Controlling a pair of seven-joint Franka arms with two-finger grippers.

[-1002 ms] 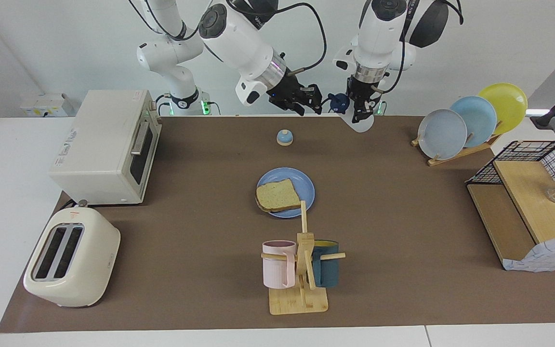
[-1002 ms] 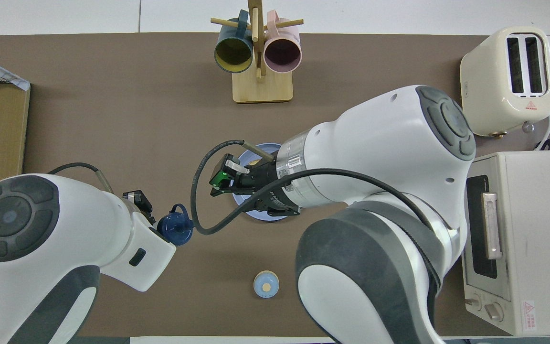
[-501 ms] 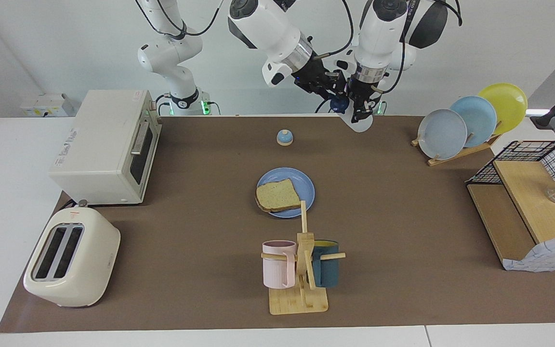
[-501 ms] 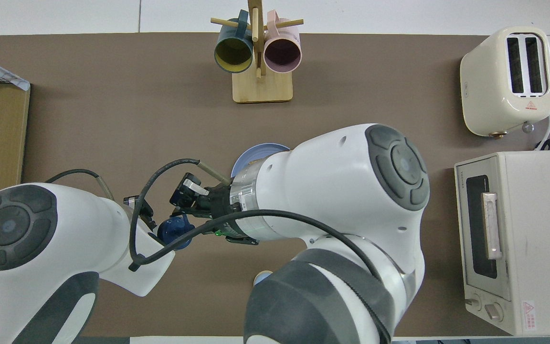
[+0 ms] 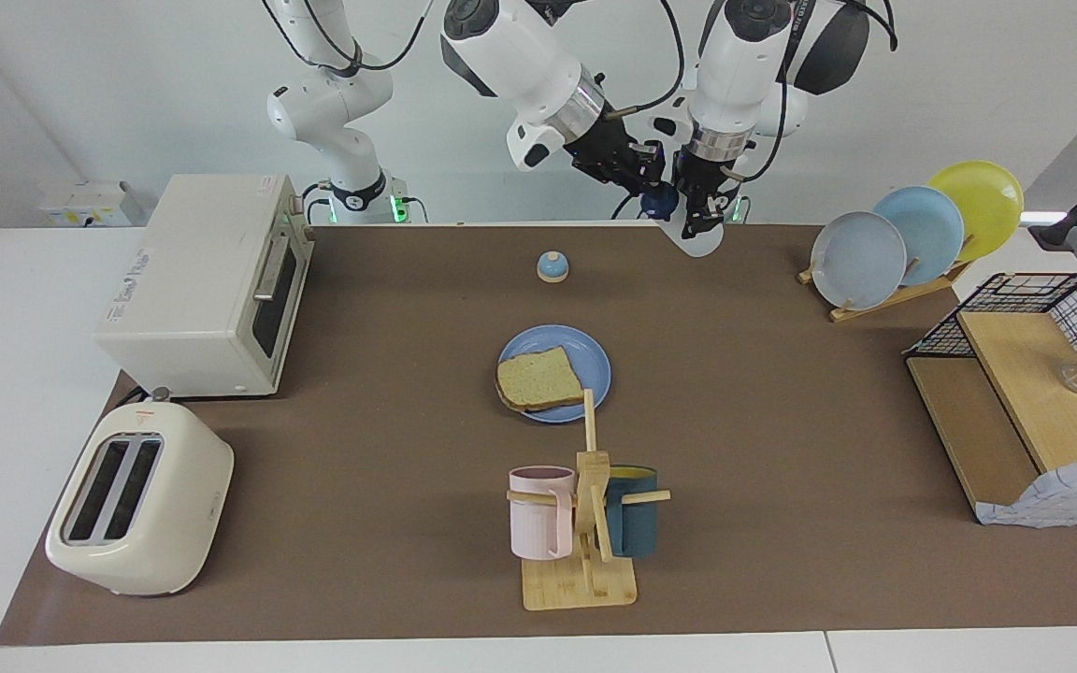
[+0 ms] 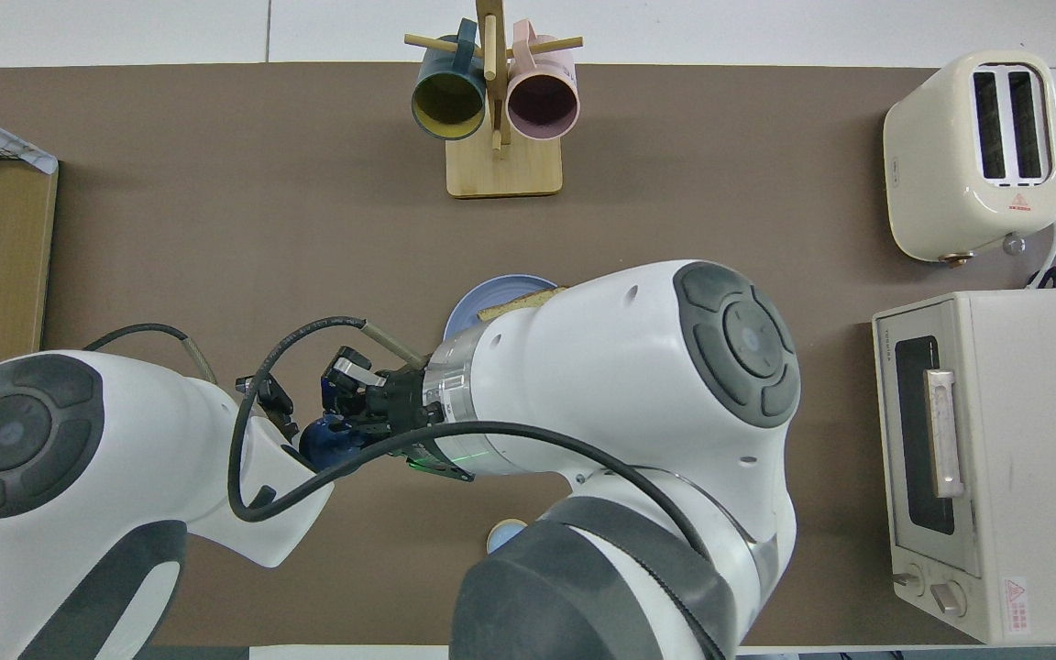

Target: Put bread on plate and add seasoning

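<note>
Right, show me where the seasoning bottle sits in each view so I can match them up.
Facing view: the seasoning bottle hangs at top centre in the left hand, white body tilted, blue cap by the right hand.
Overhead view: only the bottle's blue cap shows, lower centre-left, between the two hands; the body is hidden.
Shared landmark: the blue plate with the bread, mid-table.

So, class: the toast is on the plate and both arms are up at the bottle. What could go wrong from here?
1. The left gripper holds the bottle in the air while the right gripper is at its blue cap; a tug could twist the bottle loose.
2. The bottle hangs over bare mat, not over the toast on the plate; an opened cap might spill there.
</note>
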